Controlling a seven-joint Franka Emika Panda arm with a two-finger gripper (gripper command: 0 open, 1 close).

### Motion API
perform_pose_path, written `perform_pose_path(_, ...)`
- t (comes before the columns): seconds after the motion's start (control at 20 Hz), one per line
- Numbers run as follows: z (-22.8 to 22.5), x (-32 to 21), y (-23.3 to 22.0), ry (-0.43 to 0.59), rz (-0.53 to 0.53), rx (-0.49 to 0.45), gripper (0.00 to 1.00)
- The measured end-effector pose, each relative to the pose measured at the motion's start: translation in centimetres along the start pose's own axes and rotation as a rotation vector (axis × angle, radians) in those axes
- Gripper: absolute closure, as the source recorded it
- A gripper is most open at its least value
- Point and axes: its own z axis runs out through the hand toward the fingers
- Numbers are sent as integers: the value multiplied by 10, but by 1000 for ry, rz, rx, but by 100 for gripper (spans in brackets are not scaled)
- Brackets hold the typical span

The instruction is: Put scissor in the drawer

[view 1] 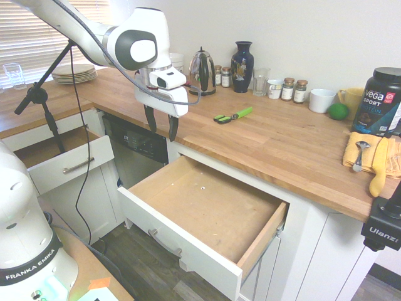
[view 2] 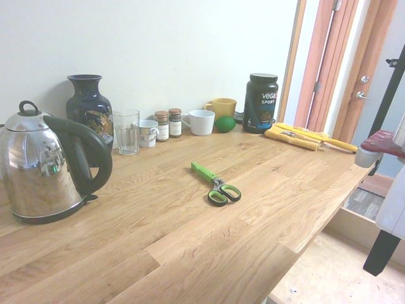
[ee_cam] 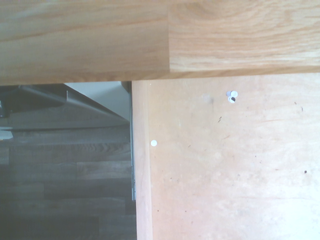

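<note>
A wooden countertop [view 1: 282, 141] runs along a pale wall, with one steel kettle [view 2: 45, 168], one dark blue vase [view 2: 90, 111], one clear tumbler [view 2: 126, 132] and two small labelled jars [view 2: 168, 125] near one another in the second exterior view. Three cups stand there too: one patterned [view 2: 148, 134], one white [view 2: 201, 123], one yellow [view 2: 223, 107]. One green fruit-like object [view 2: 225, 124] and one black tub [view 2: 260, 103] are near them. The one pair of scissors [view 2: 216, 186] lies on the countertop, its green cover and two green-and-black handles showing. Two drawers are pulled out: the wide drawer [view 1: 182, 230] and a narrower one [view 1: 74, 164]. The gripper [view 1: 161, 128] hangs by the counter's front edge, its two dark fingers apart with nothing between them.
</note>
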Motion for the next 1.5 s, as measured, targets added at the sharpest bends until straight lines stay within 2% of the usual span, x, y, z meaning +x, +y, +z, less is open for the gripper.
perform_pose_path(0.35,4,27,-17,32,8,6,0)
perform_pose_path(1.0,17,138,-160,77,45,21,0)
perform_pose_path(1.5,30,205,-235,92,88,7,0)
